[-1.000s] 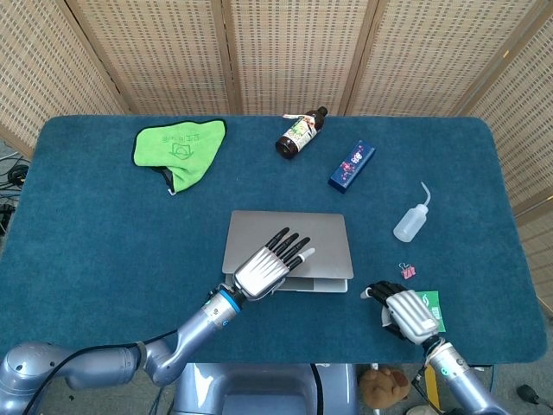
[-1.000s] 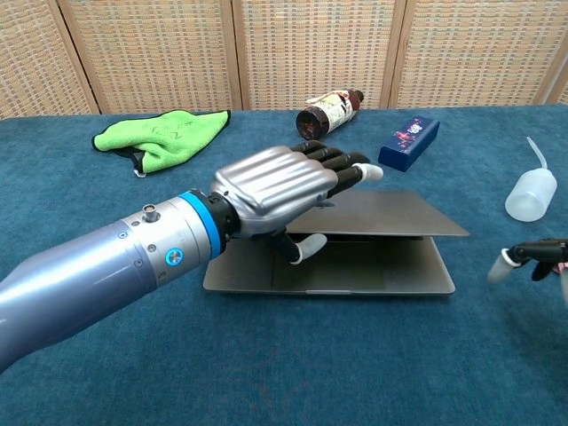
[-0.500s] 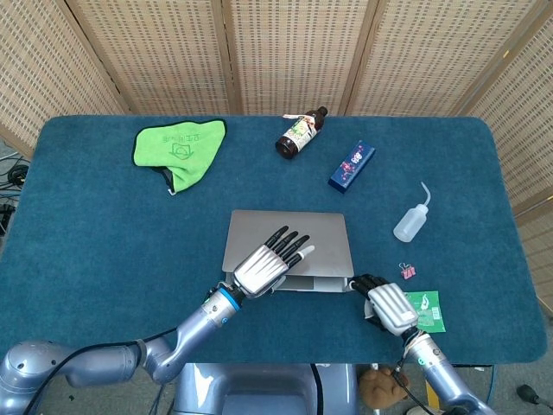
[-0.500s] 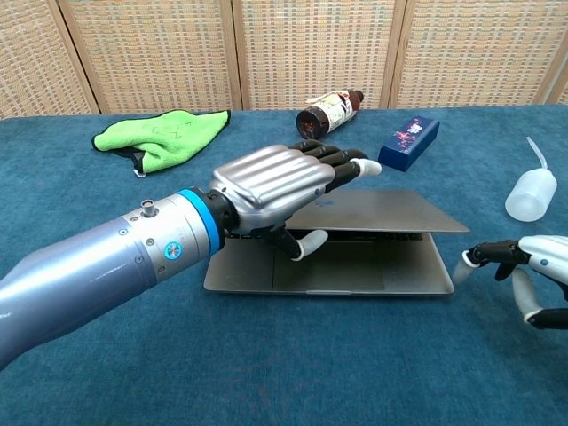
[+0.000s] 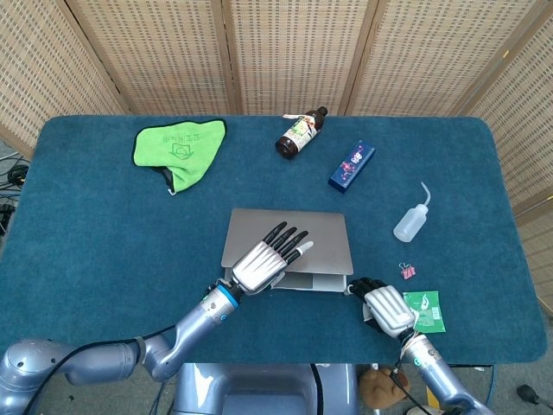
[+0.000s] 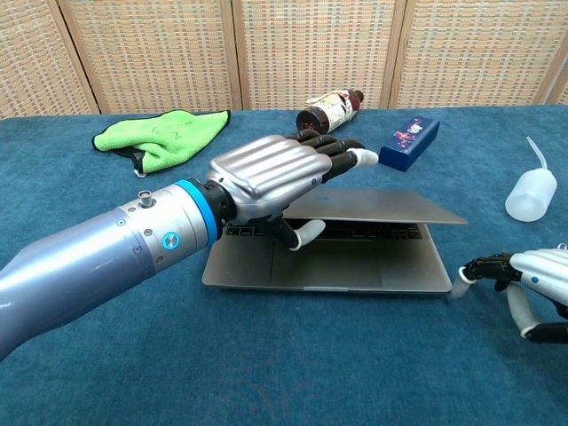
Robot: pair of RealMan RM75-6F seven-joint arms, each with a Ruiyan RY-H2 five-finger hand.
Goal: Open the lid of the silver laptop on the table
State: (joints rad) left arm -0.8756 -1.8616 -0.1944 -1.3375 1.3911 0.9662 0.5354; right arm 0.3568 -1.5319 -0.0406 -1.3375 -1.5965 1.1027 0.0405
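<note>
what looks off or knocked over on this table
The brown bottle lies on its side at the far edge of the table instead of standing. Nothing looks spilled. The laptop is merely part-open, its lid raised by the left hand.

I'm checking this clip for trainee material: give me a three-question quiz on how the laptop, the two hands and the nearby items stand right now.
1. True or false: the silver laptop has its lid fully closed.
2. Which hand has its thumb under the lid's front edge? A) left hand B) right hand
3. Fill in: the green cloth lies near the table's far ____ corner in the head view.

Key: 1. False; the lid is partly raised and the keyboard shows in the chest view. 2. A; the right hand rests on the table beside the laptop's front right corner. 3. Left.
</note>
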